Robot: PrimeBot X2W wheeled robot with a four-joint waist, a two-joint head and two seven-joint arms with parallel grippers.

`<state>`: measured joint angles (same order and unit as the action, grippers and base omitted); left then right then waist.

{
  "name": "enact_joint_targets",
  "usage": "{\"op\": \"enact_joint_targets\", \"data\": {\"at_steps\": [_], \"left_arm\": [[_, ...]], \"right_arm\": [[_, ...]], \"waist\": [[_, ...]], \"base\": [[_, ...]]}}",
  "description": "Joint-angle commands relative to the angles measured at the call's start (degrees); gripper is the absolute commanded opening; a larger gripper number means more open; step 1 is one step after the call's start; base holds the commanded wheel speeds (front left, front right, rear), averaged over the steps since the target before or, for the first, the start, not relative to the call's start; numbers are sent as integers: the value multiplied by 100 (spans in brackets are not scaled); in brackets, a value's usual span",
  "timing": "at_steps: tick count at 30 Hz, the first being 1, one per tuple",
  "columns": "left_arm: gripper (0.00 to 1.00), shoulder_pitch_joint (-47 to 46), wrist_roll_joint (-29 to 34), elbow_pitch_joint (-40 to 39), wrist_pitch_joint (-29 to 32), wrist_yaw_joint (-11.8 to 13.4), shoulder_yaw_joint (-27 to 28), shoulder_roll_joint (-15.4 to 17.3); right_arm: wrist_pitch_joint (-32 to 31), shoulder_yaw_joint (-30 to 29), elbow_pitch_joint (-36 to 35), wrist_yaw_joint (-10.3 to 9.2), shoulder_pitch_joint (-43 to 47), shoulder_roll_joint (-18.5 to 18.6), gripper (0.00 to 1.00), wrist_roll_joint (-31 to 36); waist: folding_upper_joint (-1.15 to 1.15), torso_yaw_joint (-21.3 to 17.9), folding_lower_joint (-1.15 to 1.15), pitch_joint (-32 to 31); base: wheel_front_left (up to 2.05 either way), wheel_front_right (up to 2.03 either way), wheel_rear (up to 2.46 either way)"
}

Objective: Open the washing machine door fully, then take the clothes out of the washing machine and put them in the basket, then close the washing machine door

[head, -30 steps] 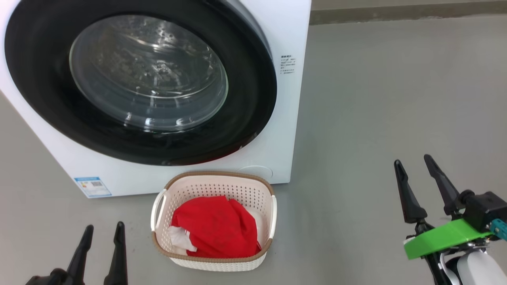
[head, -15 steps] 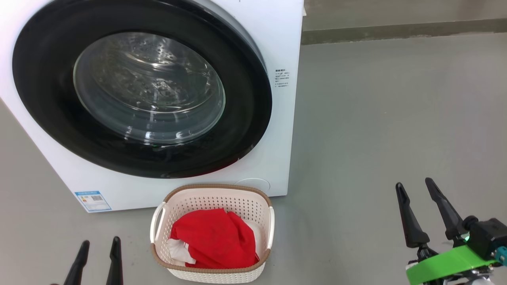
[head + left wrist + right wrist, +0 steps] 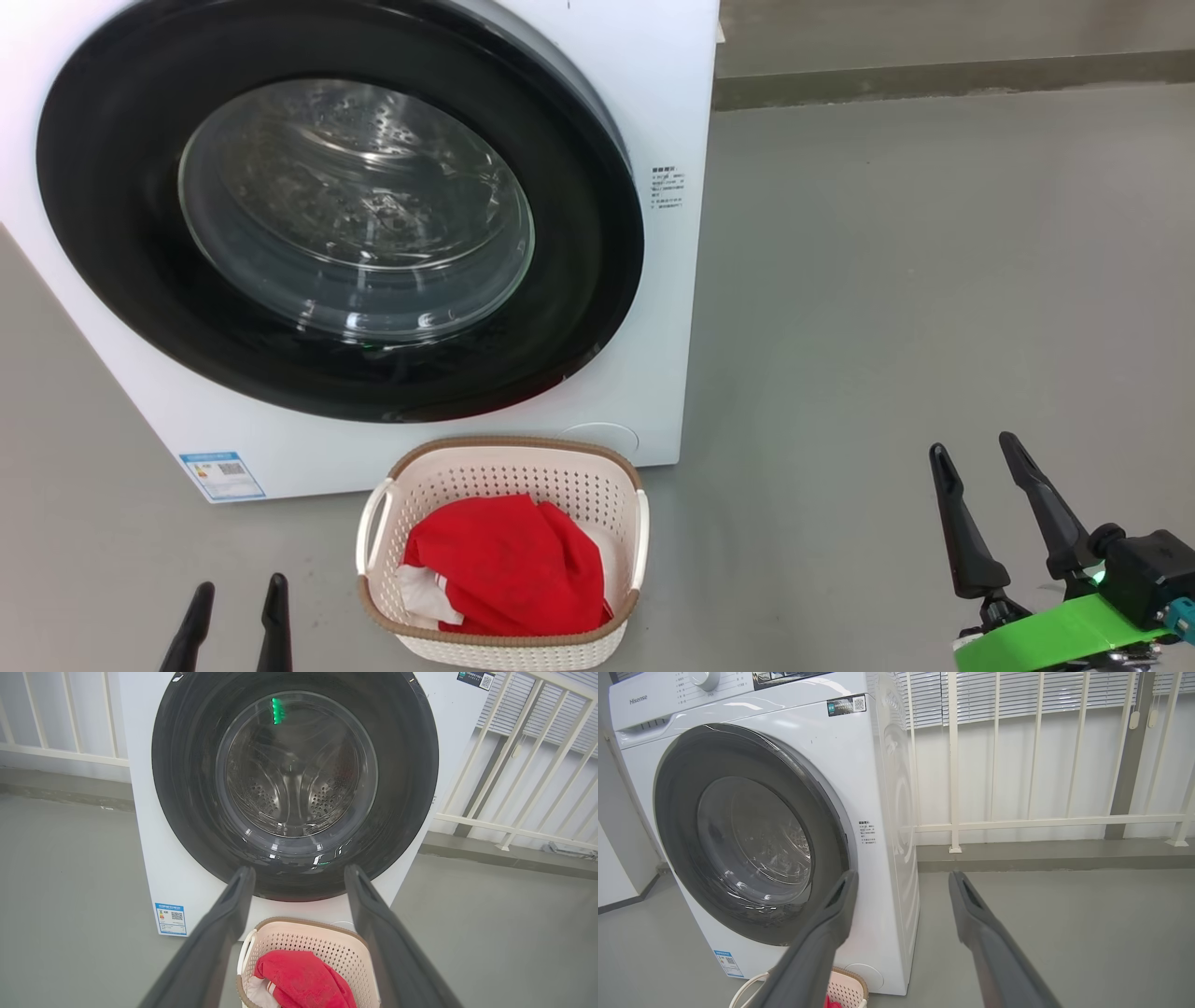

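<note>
The washing machine (image 3: 667, 308) (image 3: 873, 765) stands white at the upper left, and its door (image 3: 112, 233) (image 3: 402, 788) (image 3: 677, 812) with the black rim lies shut flat against the front. Through the glass I see the steel drum (image 3: 294, 793). On the floor before it sits the basket (image 3: 504, 462) (image 3: 299, 945) (image 3: 845, 989), holding the red clothes (image 3: 509, 565) (image 3: 303, 980) with a bit of white at the left. My left gripper (image 3: 236, 594) (image 3: 299, 875) is open at the lower left, back from the basket. My right gripper (image 3: 973, 453) (image 3: 902, 877) is open over bare floor at the lower right.
Grey floor (image 3: 934, 280) stretches to the right of the machine. A white railing (image 3: 1017, 823) on a low kerb (image 3: 1041, 856) runs behind it, with blinds above. A blue sticker (image 3: 222, 474) marks the machine's lower left front.
The head view has tilted, so the machine and basket sit lower in the picture. Both grippers also appear nearer the bottom edge. The door and the clothes stay as they were.
</note>
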<state>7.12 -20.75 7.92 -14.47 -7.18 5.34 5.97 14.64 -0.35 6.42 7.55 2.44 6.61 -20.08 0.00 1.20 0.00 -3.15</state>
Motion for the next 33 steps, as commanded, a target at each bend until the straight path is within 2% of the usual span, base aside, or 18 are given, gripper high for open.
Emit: {"op": "enact_joint_targets", "data": {"at_steps": [1,2,3,4,8,15,20,33], "left_arm": [[100,-119,-39,-148,-52,-31,166,72],[100,-118,-63,-150,-52,-31,154,72],[0,-117,-82,-157,-52,-31,136,81],[0,-2,-72,17,4,2,-30,-4],[0,10,-85,315,41,9,-56,-151],[0,-62,-479,328,163,6,-39,-160],[0,-104,-705,339,227,5,-36,-165],[0,-247,-1441,371,438,1,-21,-181]], "right_arm": [[36,107,-159,-6,-54,78,100,40],[36,108,-162,-6,-53,82,100,39],[36,111,-165,-6,-54,86,0,38],[-1,3,17,0,0,-3,0,-3],[-7,45,318,0,103,-108,0,-19],[-125,8,335,0,56,-123,0,-425],[-192,-13,353,-1,24,-131,0,-655],[-412,-83,402,-1,-82,-159,0,-1402]], "waist": [[0,1,0,-12],[0,-1,0,-17],[0,-3,0,-18],[0,-3,0,-18],[0,-3,0,-18],[0,-9,13,-12],[0,-13,1,10],[0,-25,0,49]], "base": [[0,0,0],[0,0,0],[0,0,0],[0,0,0],[0,0,0],[0,0,0],[0,0,0],[0,0,0]]}}
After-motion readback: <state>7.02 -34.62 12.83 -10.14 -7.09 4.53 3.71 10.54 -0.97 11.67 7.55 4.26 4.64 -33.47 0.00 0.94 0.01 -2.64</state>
